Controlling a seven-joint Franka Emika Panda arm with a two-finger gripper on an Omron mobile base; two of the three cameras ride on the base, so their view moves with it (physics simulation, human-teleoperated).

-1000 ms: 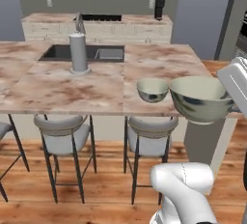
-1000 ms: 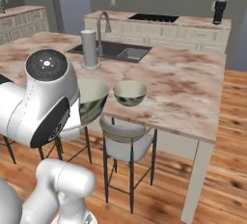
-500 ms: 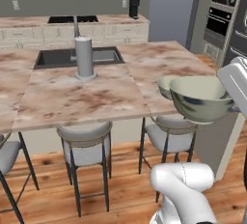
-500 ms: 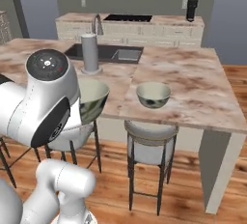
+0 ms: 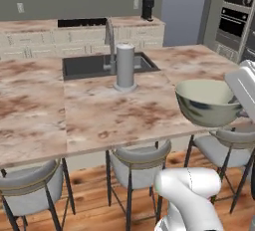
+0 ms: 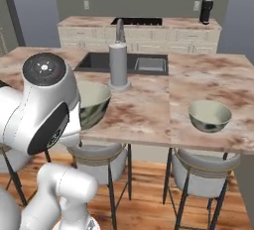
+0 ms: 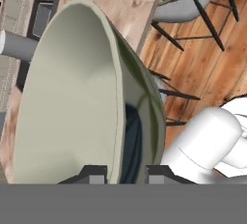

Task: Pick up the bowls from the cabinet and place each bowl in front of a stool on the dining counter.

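Observation:
My gripper (image 7: 126, 175) is shut on the rim of one grey-green bowl (image 7: 72, 97) with a cream inside, one finger (image 7: 94, 175) inside it and the other outside. This bowl (image 5: 206, 103) hangs tilted above the near edge of the marbled dining counter (image 5: 99, 115); my arm partly hides the bowl (image 6: 94, 102) in the right base view. The second bowl (image 6: 209, 116) stands upright on the counter (image 6: 149, 110), in front of the right stool (image 6: 203, 167). Another stool (image 6: 101, 157) stands below the held bowl. Cream cabinets are in view at the back.
A grey cylinder (image 5: 124, 65) stands on the counter by the dark sink (image 5: 94, 65) and faucet (image 5: 108, 41). Three stools (image 5: 139, 158) (image 5: 30, 185) (image 5: 224, 145) line the near side over a wooden floor. A back worktop carries a black coffee machine (image 5: 147, 8).
The base has driven, so the whole scene has shifted and the counter looks nearer. The second bowl has left the left base view. The held bowl stays in my gripper.

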